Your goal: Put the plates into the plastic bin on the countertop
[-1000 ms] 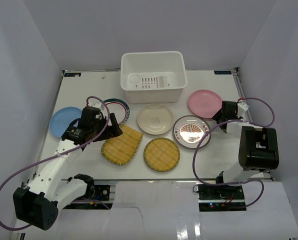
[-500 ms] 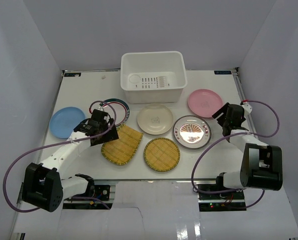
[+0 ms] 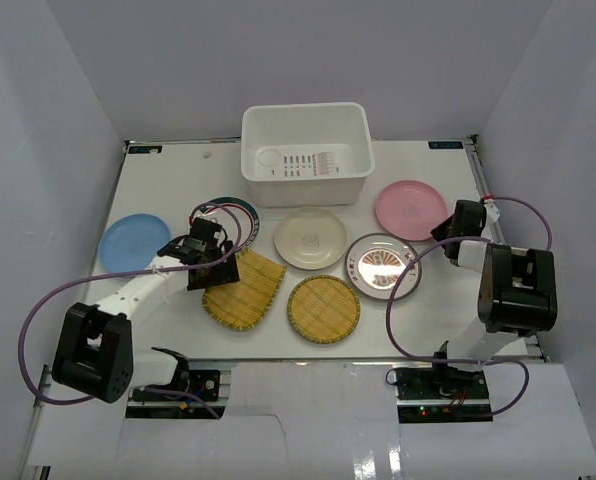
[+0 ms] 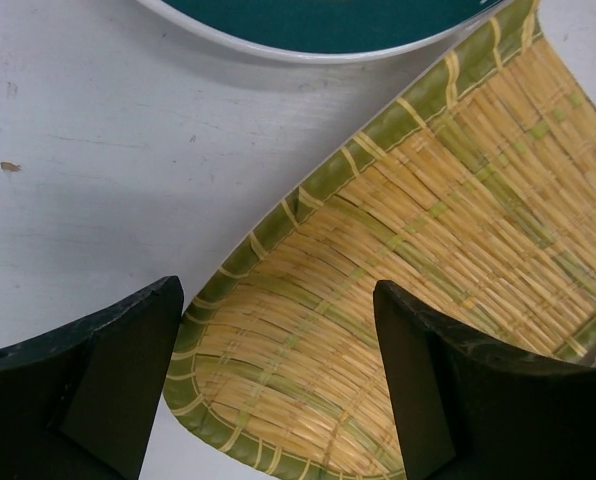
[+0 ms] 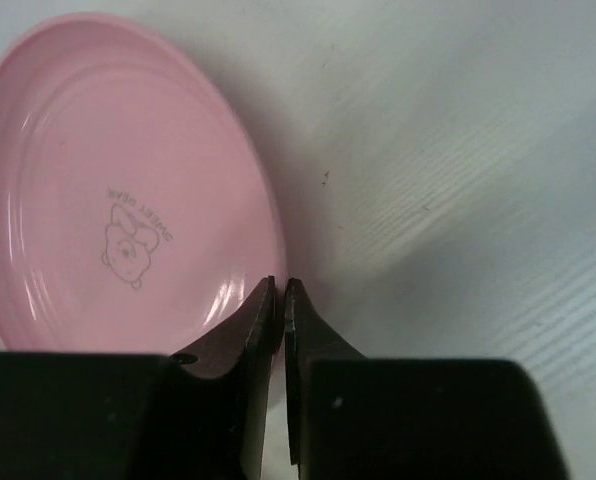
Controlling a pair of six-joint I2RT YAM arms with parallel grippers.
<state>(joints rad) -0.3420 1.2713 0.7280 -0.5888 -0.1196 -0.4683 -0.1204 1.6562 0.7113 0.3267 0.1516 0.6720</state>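
Since a second ago the left arm has sunk low over the worktop (image 3: 178, 180) and its left tool (image 3: 210, 264) has slid from the teal-rimmed plate (image 3: 246, 215) to the upper left edge of the left bamboo plate (image 3: 248, 292); the right arm has folded back, with its right tool (image 3: 450, 224) still by the pink plate (image 3: 408, 208).

Seen from the left wrist, the left tool (image 4: 276, 300) is spread wide. Its two dark fingers (image 4: 88, 390) straddle the green-bound rim of the bamboo plate (image 4: 428, 260), and neither visibly grips it. Just above, the teal-rimmed plate (image 4: 318, 20) crosses the top of the frame, with bare worktop (image 4: 98, 150) to the left.

On the right wrist view the right tool (image 5: 278, 295) is closed to a thin slit, its tips at the lower right rim of the pink plate (image 5: 128, 190). I cannot tell whether the rim is pinched.

Further out, all seven plates lie on the worktop. A blue plate (image 3: 128, 242) lies at centre left, a cream plate (image 3: 310, 238) at centre, a sunburst plate (image 3: 382, 265) to its right, and a second bamboo plate (image 3: 323, 308) at lower centre. The plastic bin (image 3: 303, 192) stands at upper centre, holding no plates.
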